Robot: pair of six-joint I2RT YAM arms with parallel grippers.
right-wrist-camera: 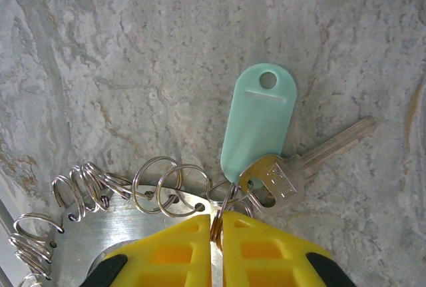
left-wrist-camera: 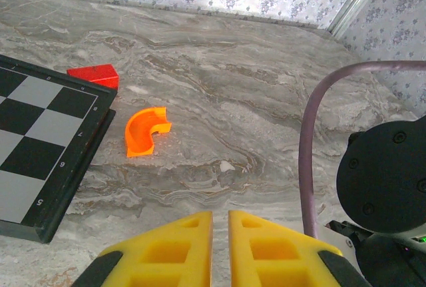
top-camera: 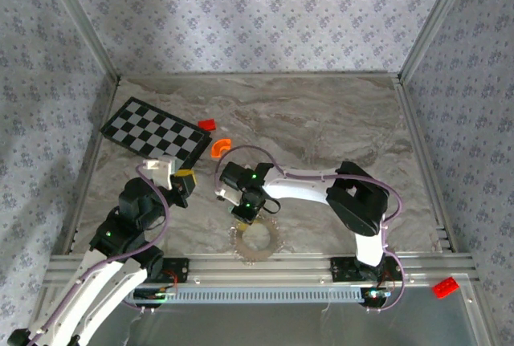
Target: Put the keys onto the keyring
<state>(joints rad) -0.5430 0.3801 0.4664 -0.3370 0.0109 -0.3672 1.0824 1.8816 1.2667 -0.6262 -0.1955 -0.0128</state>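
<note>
A: Right gripper, state?
B: It was slightly open around the small loop of the keys. 1 silver key with a mint tag lay flat on the marble table, at the rim of the keyring.
A: Left gripper?
B: Its fingers were nearly together with nothing between them. The orange curved piece lay ahead of it.
</note>
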